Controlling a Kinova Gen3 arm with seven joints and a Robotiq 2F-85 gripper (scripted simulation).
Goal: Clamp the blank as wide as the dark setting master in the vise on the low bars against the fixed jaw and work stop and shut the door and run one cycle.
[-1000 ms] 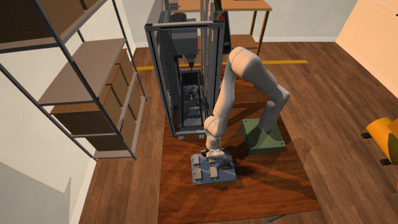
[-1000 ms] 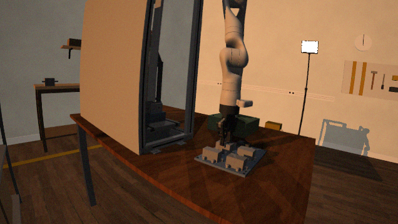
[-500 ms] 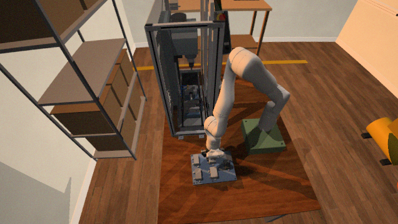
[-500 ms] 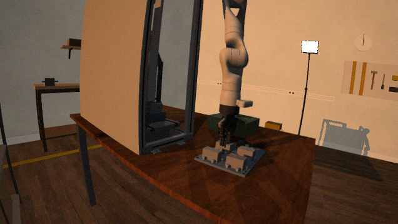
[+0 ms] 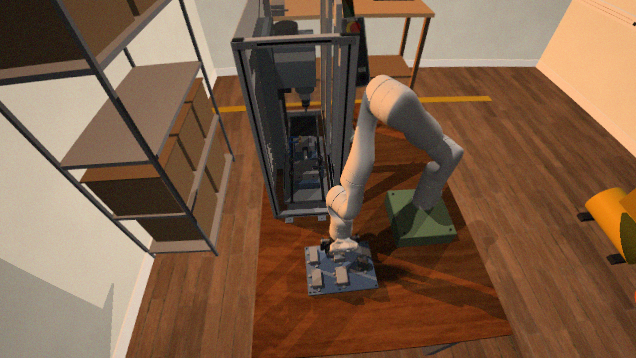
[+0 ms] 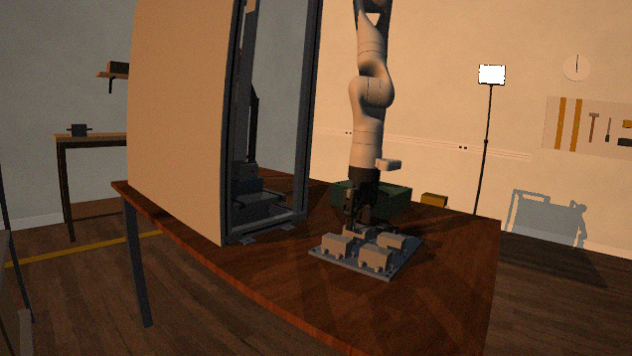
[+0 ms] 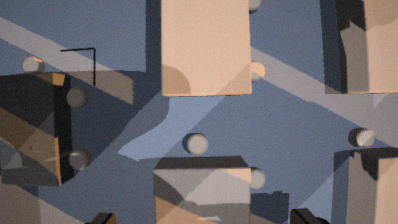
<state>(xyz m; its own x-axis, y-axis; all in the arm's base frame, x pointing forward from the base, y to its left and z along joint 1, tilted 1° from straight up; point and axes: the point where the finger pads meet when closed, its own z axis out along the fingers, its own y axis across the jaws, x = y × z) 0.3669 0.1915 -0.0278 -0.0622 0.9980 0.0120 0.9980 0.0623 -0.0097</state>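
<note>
The blue plate (image 5: 343, 264) lies on the table in front of the guard and carries several tan metal blanks and the dark setting master (image 7: 30, 130). My gripper (image 7: 202, 217) points straight down over the plate's guard-side edge and is open. Its two fingertips show at the bottom corners of one blank (image 7: 202, 192), which rests on the plate between them and apart from them. Other blanks lie at the top centre (image 7: 205, 45), top right (image 7: 365, 45) and lower right (image 7: 370, 185). The gripper also shows in the exterior view (image 6: 358, 214) above that blank (image 6: 359, 231).
The tall guard (image 5: 295, 125) stands just behind the plate, with the vise (image 5: 305, 160) low inside it. Its side towards the plate looks open (image 6: 268, 124). The arm's green base (image 5: 420, 220) sits to the right. Round pegs (image 7: 196, 143) stand on the plate between the blanks.
</note>
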